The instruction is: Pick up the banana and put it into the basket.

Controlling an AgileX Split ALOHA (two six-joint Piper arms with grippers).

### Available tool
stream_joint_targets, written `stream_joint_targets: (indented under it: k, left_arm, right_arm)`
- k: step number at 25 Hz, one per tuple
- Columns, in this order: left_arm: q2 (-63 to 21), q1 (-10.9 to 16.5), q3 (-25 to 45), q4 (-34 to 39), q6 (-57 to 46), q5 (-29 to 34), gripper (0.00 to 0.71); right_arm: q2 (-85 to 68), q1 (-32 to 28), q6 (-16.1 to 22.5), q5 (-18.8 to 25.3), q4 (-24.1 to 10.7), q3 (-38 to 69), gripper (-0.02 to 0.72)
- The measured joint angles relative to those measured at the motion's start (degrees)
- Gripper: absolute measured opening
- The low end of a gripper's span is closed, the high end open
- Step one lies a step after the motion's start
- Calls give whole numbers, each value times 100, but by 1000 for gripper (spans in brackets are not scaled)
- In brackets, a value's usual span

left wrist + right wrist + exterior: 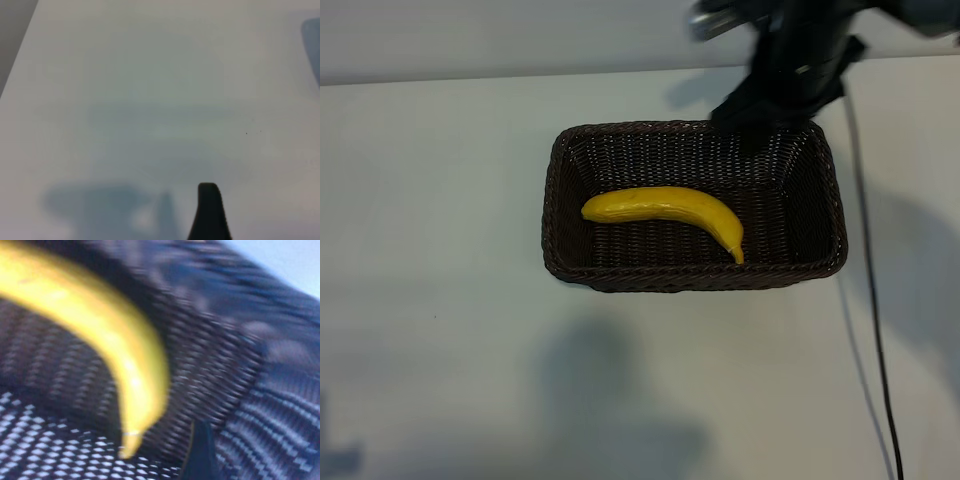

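Note:
The yellow banana (665,208) lies on the floor of the dark brown wicker basket (560,190), with its pale tip toward the right end. My right gripper (765,108) hangs blurred over the basket's far right corner, open, clear of the banana. In the right wrist view the banana (100,325) curves across the weave of the basket (235,360), and one dark finger (201,452) shows beside its tip without touching it. The left wrist view has only one dark finger (209,212) of my left gripper, above bare table with nothing against it. The left arm is out of the exterior view.
The basket stands on a white table (440,200). A thin black cable (872,330) runs down the table's right side, from the right arm to the near edge. Soft shadows lie on the table in front of the basket.

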Motion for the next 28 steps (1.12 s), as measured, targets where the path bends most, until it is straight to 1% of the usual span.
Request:
stream_joint_targets:
  k: [2, 4, 7, 15, 19, 24, 28]
  left_arm:
    - [0, 0, 0, 0, -6, 0, 560]
    - [0, 0, 0, 0, -6, 0, 560]
    - [0, 0, 0, 0, -6, 0, 560]
    - [0, 0, 0, 0, -12, 0, 560]
    - [0, 0, 0, 0, -12, 0, 560]
    - [0, 0, 0, 0, -12, 0, 560]
    - [0, 0, 0, 0, -12, 0, 560]
  right_arm:
    - [0, -380, 82, 32, 130, 0, 584]
    - [0, -778, 166, 44, 172, 0, 584]
    - [0, -1304, 266, 103, 165, 0, 584]
    - [-12, -2484, 250, 166, 37, 35, 584]
    - [-186, -2719, 125, 164, 11, 321, 584]
    - [-564, -2730, -39, 164, 17, 780, 584]
    - [-1080, -2730, -53, 164, -12, 1329, 584]
